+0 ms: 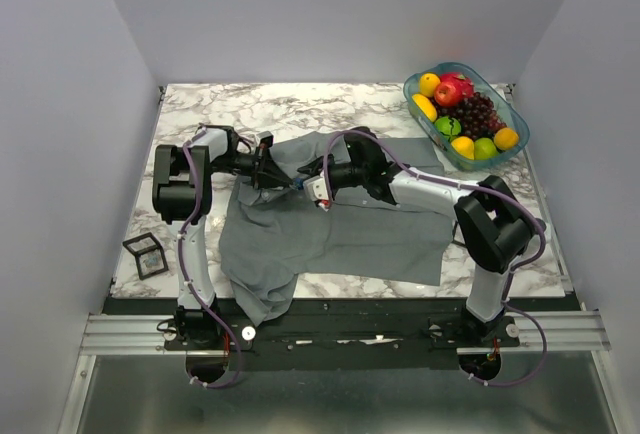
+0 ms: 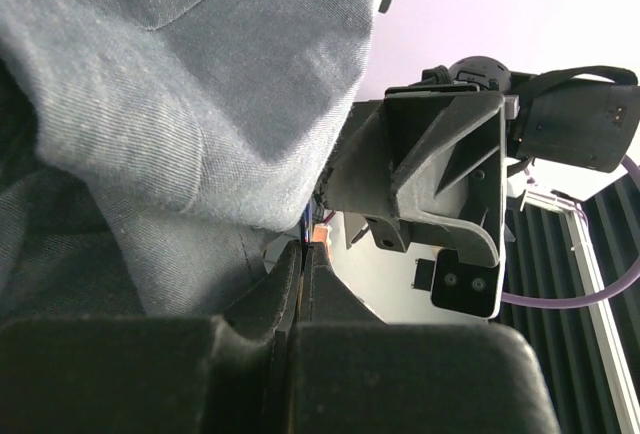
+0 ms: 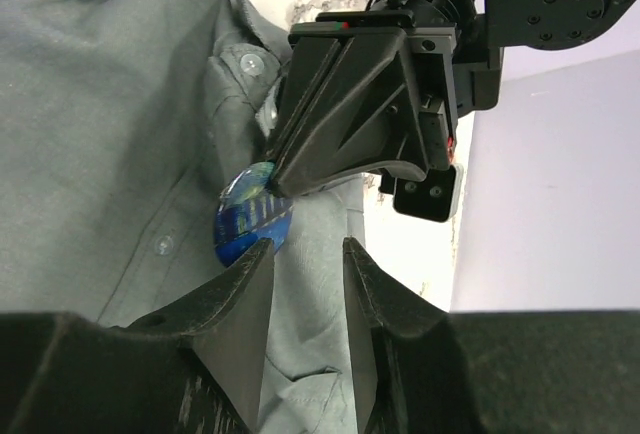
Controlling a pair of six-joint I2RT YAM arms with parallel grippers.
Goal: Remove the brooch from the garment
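1. The shirt (image 1: 340,234) lies spread over the middle of the worktop (image 1: 300,104), one sleeve trailing off the near edge. The brooch (image 3: 250,219) sits on its front beside the row of pale buttons, roughly at the worktop's centre and between the two arms.
2. The left tool (image 3: 272,179) has its fingers pressed fully together. The tips are right at the brooch's upper rim. I judge it is pinching the brooch there, so the pin can be drawn away from the cloth (the exact contact is hidden by its own fingers).
3. The right tool (image 3: 305,249) is open. Its fingers stand apart just below the brooch with nothing between them, probably placed to take the brooch from the other side.
4. Pose: the left arm reaches in from the left edge, forearm low and level. The right arm stretches in from the right edge, its wrist bent down toward the cloth. The tools meet tip to tip.
5. The fruit basket (image 1: 470,66) in the far right corner and the wire cube (image 1: 146,254) near the left edge are well apart from this.
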